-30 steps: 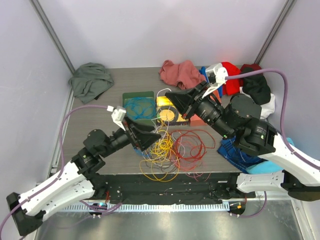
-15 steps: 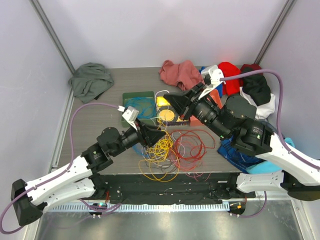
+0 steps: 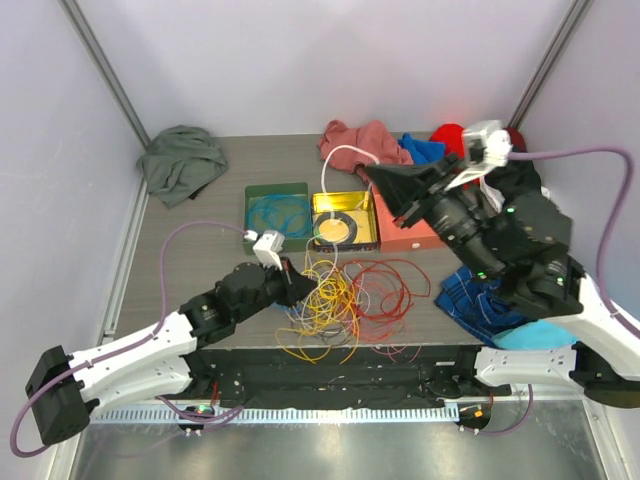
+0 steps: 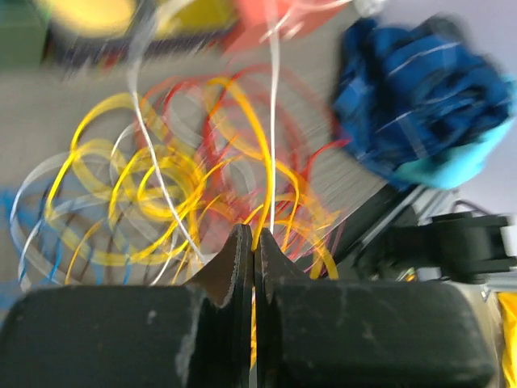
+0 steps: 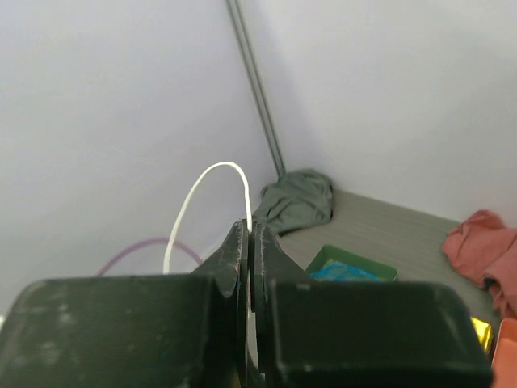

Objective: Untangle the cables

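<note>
The tangle of thin looped wires (image 3: 335, 300), yellow, orange, red, white and blue, lies on the grey table (image 3: 225, 205) near its front edge, just in front of the yellow tin tray (image 3: 343, 200). One thin white wire (image 3: 337, 151) now arches well above the table, from the heap up to the right gripper (image 3: 373, 172). A second ago that gripper hung low over the yellow tray; it has since lifted and swung back to the right, taking the white strand with it. Its fingers are clenched on that wire, which curves out from between the tips in the wrist view.

The left gripper (image 4: 254, 234) stood spread above the heap a second ago. It has dropped to the heap's left edge and closed, and a yellow strand (image 4: 262, 153) runs straight in between its pressed-together tips (the wrist picture is blurred, but the yellow shows again lower in the seam).

A green tray (image 3: 262, 195) holding a blue coil sits left of the yellow one, and a blue plaid cloth (image 3: 480, 300) lies to the right.
</note>
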Tool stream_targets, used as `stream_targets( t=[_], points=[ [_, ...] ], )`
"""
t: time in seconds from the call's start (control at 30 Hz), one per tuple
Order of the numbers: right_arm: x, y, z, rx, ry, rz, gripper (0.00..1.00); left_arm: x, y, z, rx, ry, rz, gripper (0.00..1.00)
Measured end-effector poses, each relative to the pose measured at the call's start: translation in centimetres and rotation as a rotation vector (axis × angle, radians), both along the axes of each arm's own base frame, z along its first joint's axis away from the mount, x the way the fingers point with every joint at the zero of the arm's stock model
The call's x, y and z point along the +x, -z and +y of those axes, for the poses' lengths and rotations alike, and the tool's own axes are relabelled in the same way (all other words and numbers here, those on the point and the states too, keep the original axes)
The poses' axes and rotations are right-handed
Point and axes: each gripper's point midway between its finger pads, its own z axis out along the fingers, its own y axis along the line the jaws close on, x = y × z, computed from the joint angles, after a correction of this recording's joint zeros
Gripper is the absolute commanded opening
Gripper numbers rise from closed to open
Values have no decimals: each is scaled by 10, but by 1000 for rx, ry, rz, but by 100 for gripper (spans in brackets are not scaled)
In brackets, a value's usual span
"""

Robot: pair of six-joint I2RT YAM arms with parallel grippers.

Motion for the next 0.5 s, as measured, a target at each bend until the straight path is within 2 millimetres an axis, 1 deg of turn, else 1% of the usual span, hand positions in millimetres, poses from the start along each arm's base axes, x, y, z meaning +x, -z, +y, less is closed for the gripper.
stream_targets(
  t=[0.13,0.2,0.27,0.37,0.43,0.5],
  points=[
    [-5,-39,-33,80,55,-64,1,-11,56,19,70,-61,155,0],
    [-8,-59,-49,123,75,-95,1,-16,73,27,93,-87,208,0],
    [-11,-73,-61,156,94,-119,1,-21,87,36,113,-116,254,0],
    [-14,-87,-76,191,114,-140,1,-25,95,45,120,-152,290,0],
    [-14,-92,-81,203,124,-148,1,-26,100,51,122,-178,311,0],
    [-13,-93,-83,196,142,-155,1,-29,109,58,139,-208,341,0]
  ],
)
